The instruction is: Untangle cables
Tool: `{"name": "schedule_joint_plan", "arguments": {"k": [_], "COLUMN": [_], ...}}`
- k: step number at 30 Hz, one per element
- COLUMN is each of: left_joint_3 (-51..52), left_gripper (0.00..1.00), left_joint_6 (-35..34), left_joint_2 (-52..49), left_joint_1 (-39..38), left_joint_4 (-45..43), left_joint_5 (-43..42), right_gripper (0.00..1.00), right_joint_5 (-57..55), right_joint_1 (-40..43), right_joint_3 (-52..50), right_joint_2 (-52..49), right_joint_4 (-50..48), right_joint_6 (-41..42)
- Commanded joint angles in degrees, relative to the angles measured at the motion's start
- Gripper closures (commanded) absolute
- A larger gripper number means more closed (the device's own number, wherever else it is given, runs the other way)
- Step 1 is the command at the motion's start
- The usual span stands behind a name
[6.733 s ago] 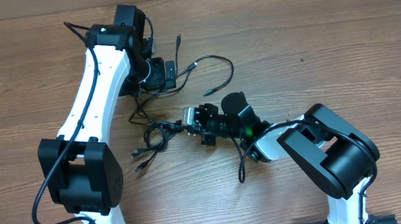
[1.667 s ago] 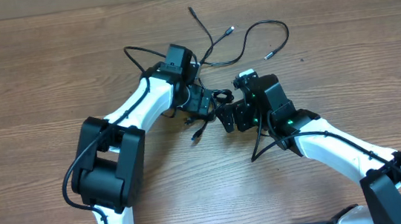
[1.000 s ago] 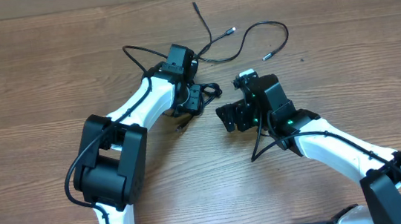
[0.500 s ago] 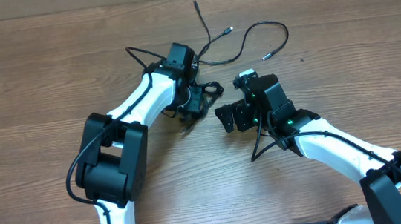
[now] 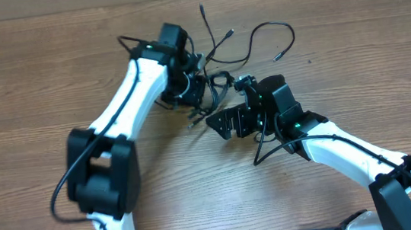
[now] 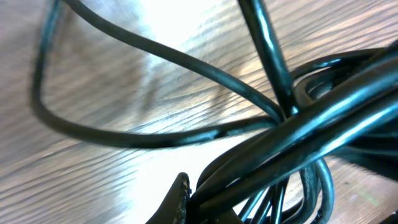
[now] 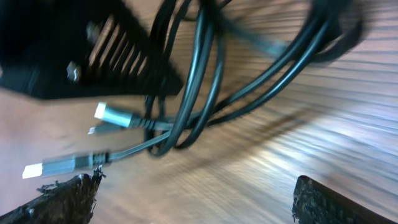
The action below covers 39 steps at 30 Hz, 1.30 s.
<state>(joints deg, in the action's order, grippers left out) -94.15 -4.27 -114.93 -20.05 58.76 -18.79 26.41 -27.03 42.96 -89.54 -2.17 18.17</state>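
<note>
Three plugs (image 7: 109, 114) trail from the cables (image 6: 323, 115) my left claw (image 5: 195, 93) pinches, so pulling may tighten the knot before my spread right claw (image 5: 225, 120) catches anything.

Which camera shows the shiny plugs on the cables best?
The right wrist view. The silver plugs sit close up and clear at the ends of the cables. Overhead, they are only tiny specks. The left wrist view shows just looping cords, no plugs.
</note>
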Motion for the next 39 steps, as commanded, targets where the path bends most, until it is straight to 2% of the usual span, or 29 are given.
{"name": "schedule_joint_plan", "arguments": {"k": [1,8,13,18,23,26,34,39], "left_joint_3": [-1.7,-1.7,-1.7,-1.7,-1.7,-1.7,-1.7,-1.7], "left_gripper": [0.96,0.96,0.95,0.96,0.96,0.96,0.96,0.96], "left_joint_6": [1.5,1.5,1.6,1.5,1.5,1.5,3.7,4.6], "left_joint_2": [10.4,20.8,21.7,21.7,21.7,21.7,21.7,21.7], "left_joint_1": [1.4,3.7,5.2,5.5,5.5,5.5,6.5,9.7], "left_joint_4": [0.4,6.1,11.4,15.8,15.6,15.2,16.3,16.2], "left_joint_5": [1.2,1.4,1.1,0.3,-8.3,-12.9,-13.4,-16.6], "right_gripper": [0.00,0.01,0.03,0.05,0.13,0.14,0.15,0.21], "right_joint_5": [14.9,24.8,28.4,28.5,28.3,26.6,23.4,17.7], "right_joint_1": [0.2,0.2,0.2,0.5,2.4,2.5,3.2,4.2], "right_joint_3": [-0.1,-0.1,-0.1,-0.1,-0.1,-0.1,-0.1,-0.1], "right_joint_2": [-0.2,-0.2,-0.2,-0.2,-0.2,-0.2,-0.2,-0.2], "right_joint_4": [-3.7,-17.7,-31.8,-40.4,-40.2,-37.8,-38.1,-38.4], "right_joint_6": [2.6,20.2,32.2,39.3,43.0,43.5,43.6,46.6]}}
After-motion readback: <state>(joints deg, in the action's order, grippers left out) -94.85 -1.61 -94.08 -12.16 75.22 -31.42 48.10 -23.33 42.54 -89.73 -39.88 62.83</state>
